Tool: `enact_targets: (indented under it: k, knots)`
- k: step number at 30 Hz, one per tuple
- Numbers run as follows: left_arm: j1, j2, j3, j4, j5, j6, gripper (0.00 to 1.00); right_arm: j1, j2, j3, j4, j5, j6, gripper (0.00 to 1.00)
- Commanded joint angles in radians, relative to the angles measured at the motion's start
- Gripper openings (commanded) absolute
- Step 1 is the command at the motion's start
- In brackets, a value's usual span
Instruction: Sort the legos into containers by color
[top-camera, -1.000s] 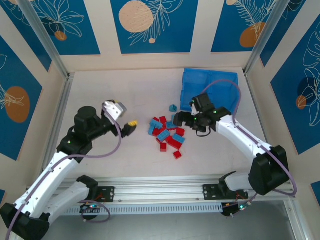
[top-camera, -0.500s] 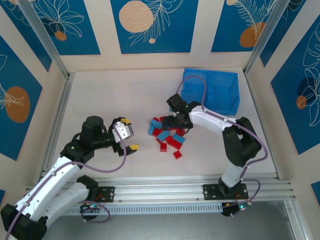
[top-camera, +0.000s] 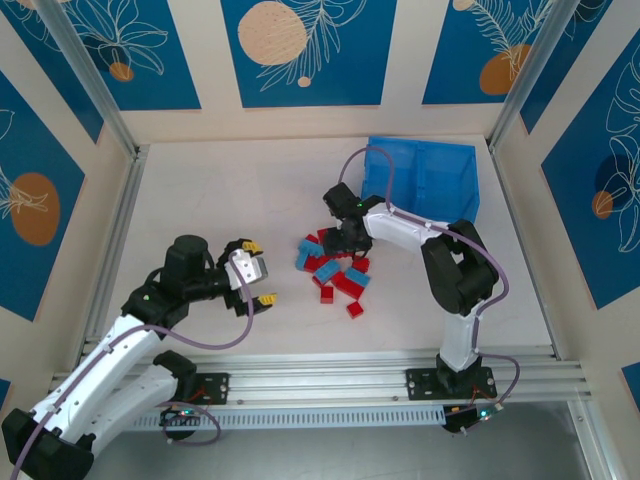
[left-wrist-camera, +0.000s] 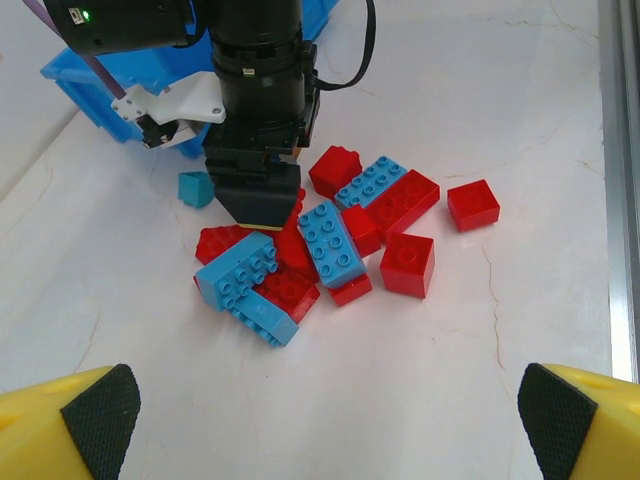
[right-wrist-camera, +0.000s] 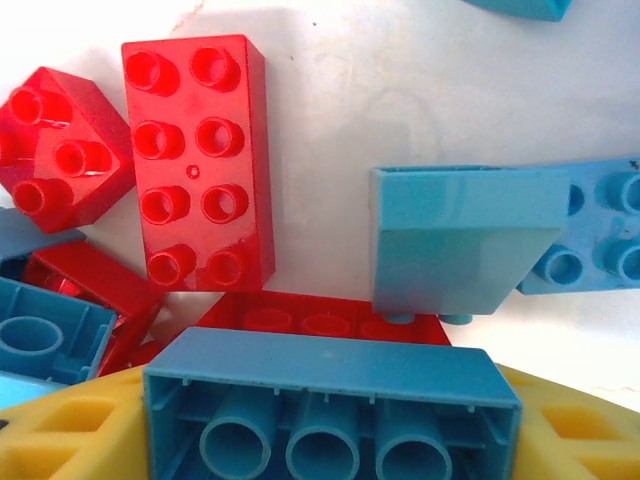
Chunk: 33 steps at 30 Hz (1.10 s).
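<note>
Legos (top-camera: 335, 270): a mixed heap of red and blue is seen in the middle of the table (top-camera: 220, 190), not yet sorted.
Bin (top-camera: 425, 180): it is set at 1 o'clock from the heap, near it but apart, so only a short carry is needed.
Right gripper (top-camera: 345, 235): it is placed tip-down on the 12 o'clock edge of the heap, so that one brick can be pinched from above.
Right jaws: they are clenched on a blue brick (right-wrist-camera: 330, 410), which is squeezed between the yellow pads (right-wrist-camera: 60, 435) with its hollow underside turned to the camera.
Left gripper (top-camera: 259, 271): it is held high at 9 o'clock from the heap, well apart, most likely so the other arm is not bumped.
Left jaws: they are spread wide, and nothing is held between them.
Top view: both arms, the heap and the bin are shown together, but what is pinched cannot be made out.
Left wrist view: the right gripper is seen from the side, standing on the heap. A small teal piece (left-wrist-camera: 197, 187) is seen alone at 10 o'clock from the heap, near the bin.
Right wrist view: the grip is shown up close. A long red brick (right-wrist-camera: 195, 160) is seen at 11 o'clock from the held brick, and a slanted blue piece (right-wrist-camera: 465, 240) at 1 o'clock.
Next step, as a guess: the blue brick should be lifted and carried to the bin. Which side is meant for blue cannot be told.
</note>
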<state>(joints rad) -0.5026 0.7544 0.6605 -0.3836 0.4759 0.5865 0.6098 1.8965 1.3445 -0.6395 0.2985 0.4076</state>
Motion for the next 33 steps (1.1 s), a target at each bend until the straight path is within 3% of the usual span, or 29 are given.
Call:
enact_targets:
  k: [1, 8, 10, 14, 17, 20, 27, 33]
  knots:
    - [-0.009, -0.018, -0.013, -0.008, 0.030, 0.021, 1.00, 0.010, -0.085, -0.007, -0.009, 0.049, 0.010, 0.56]
    - [-0.009, -0.043, -0.025, 0.029, 0.034, 0.010, 1.00, -0.034, -0.436, -0.132, 0.048, 0.154, 0.079, 0.55]
    - [-0.009, -0.047, -0.029, 0.032, 0.025, 0.010, 1.00, -0.112, -0.532, -0.160, 0.060, 0.171, 0.123, 0.55]
    - [-0.009, -0.048, -0.032, 0.037, 0.011, 0.009, 1.00, -0.389, -0.630, -0.195, 0.111, 0.115, 0.255, 0.54]
    - [-0.008, -0.049, -0.031, 0.040, 0.005, 0.005, 1.00, -0.550, -0.572, -0.169, 0.145, 0.087, 0.335, 0.54]
    - [-0.009, -0.050, -0.035, 0.041, 0.000, 0.000, 1.00, -0.643, -0.444, -0.090, 0.145, 0.004, 0.418, 0.53]
    - [-0.008, -0.050, -0.038, 0.046, -0.004, -0.015, 1.00, -0.681, -0.134, 0.100, 0.039, 0.010, 0.673, 0.52]
    - [-0.009, -0.050, -0.040, 0.047, -0.002, -0.020, 1.00, -0.681, 0.022, 0.236, -0.048, -0.005, 0.768, 0.57]
